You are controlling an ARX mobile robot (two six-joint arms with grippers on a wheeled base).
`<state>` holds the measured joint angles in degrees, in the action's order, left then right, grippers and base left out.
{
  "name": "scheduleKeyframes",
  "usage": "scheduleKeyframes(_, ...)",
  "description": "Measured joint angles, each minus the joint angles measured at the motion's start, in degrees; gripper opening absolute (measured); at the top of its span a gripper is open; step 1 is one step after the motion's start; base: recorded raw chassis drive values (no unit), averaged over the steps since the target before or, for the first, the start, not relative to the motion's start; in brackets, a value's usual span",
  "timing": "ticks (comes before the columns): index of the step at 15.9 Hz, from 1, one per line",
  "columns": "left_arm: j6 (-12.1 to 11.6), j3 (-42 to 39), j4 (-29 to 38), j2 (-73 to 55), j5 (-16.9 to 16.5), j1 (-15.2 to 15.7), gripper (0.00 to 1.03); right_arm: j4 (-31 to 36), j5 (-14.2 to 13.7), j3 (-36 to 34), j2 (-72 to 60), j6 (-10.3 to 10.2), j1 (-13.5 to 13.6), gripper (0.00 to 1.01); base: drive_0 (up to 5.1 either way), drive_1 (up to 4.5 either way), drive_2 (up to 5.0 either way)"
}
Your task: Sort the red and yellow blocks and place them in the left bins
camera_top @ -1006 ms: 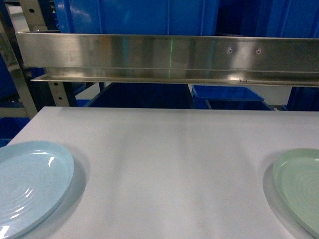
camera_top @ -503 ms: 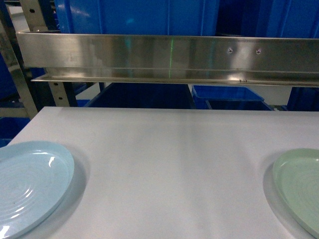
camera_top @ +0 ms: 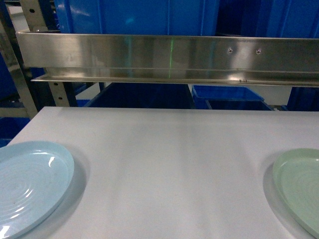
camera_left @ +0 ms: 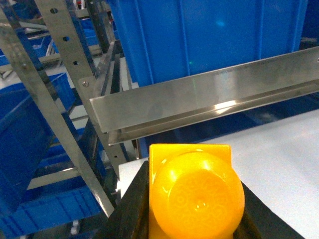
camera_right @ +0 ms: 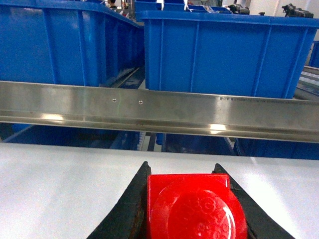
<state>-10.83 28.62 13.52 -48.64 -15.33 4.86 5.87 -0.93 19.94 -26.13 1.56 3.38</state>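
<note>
Left pincer (camera_left: 192, 199), right pincer (camera_right: 192, 209) each clamped on brick.

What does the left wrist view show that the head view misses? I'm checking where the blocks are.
Only the left wrist view shows the glossy orange-yellow studded brick between the left gripper jaws. Only the head view shows the pale blue round plate and pale green round plate. Both show the steel shelf rail, blue plastic bins and white table.

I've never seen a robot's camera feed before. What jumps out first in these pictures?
Two bright toy bricks, each filling the bottom of a wrist view: a glossy yellow block clamped in the left gripper and a red block in the right gripper. Behind them stand big blue bins above a steel rail.
</note>
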Motion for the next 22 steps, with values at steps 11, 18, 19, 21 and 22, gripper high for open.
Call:
scheduleKeyframes(11,1.11,0.0,-2.54,-1.11,4.81,-1.53,0.27,-0.02,0.0,0.0,0.0,0.0,0.0,0.28,0.0,0.0,0.0)
scheduleKeyframes(18,1.49,0.0,-2.69,-1.11,4.81,-1.66,0.27,-0.02,0.0,0.0,0.0,-0.02,0.0,0.28,0.0,0.0,0.0)
scheduleKeyframes(19,1.49,0.0,-2.69,-1.11,4.81,-1.66,0.27,-0.02,0.0,0.0,0.0,0.0,0.0,0.28,0.0,0.0,0.0)
scheduleKeyframes(21,1.53,0.0,-2.32,-1.11,4.83,-1.68,0.27,-0.02,-0.02,0.0,0.0,0.0,0.0,0.28,0.0,0.0,0.0)
scheduleKeyframes(22,2.01,-0.02,0.68,-1.49,4.9,-2.01,0.27,-0.02,-0.02,0.0,0.0,0.0,0.0,0.28,0.0,0.0,0.0)
